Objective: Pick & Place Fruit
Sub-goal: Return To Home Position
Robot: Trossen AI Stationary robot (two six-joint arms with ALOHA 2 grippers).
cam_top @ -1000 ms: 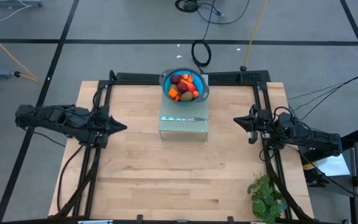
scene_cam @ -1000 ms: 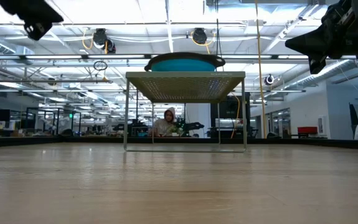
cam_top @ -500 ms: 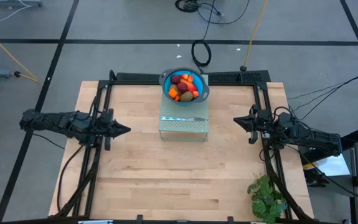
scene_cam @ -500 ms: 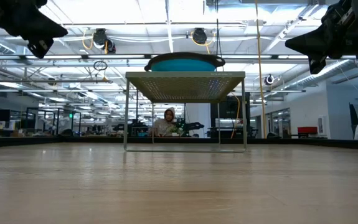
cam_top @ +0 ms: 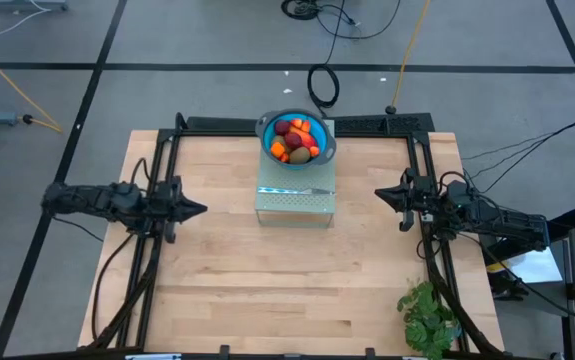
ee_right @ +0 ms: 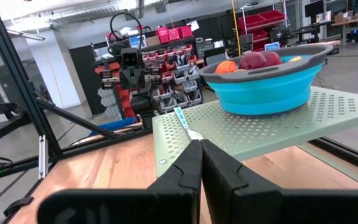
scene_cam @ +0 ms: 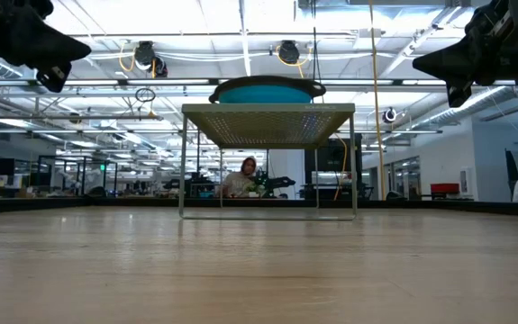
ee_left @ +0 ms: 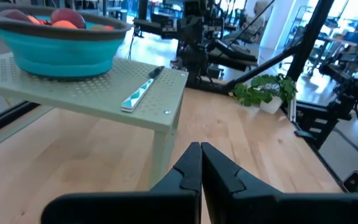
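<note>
1. Where the shelf [cam_top: 292,205] stands at the table's [cam_top: 267,290] far side, its blue strainer bowl [cam_top: 263,127] holds the heaped fruit [cam_top: 295,138]; long axes unclear.
2. The knife [cam_top: 305,190] lies beside it, handle toward the left gripper [cam_top: 199,209].
3. That and the right gripper [cam_top: 379,194] flank the shelf, fingers pressed together, empty.

Left gripper [cam_top: 204,209] – sunk lower over left edge of table [cam_top: 267,290], arm now lying straighter, its rear end drawn in toward table. Person [scene_cam: 243,180] beyond far edge – head shifted slightly.
</note>
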